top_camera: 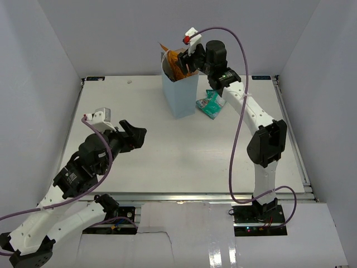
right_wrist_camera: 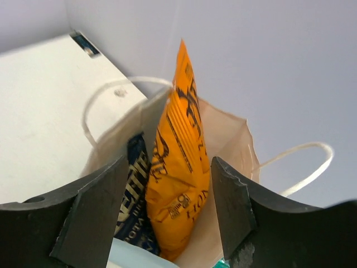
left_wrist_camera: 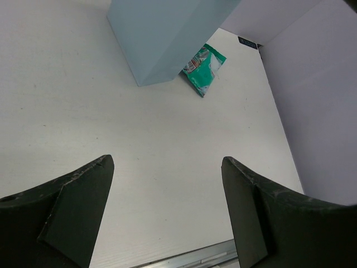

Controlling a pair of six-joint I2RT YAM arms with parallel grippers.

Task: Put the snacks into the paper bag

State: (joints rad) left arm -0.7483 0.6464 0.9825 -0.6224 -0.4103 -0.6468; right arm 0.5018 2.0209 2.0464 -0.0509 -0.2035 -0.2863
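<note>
Pale blue paper bag from above sits beneath our right gripper, teal pouch just beside it. Left wrist: our left gripper gapes empty, well short of the bag. Right wrist: jaws stand wide around the orange chip bag inside; we judge the pouch needs grasping next

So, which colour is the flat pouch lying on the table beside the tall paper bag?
The flat pouch is teal green; left wrist view shows it best.

You see | paper bag: matt paper | orange chip bag: glossy crinkled film | teal pouch: shiny film | table: matt white, smooth | left gripper: dull black plastic, scuffed edges
</note>
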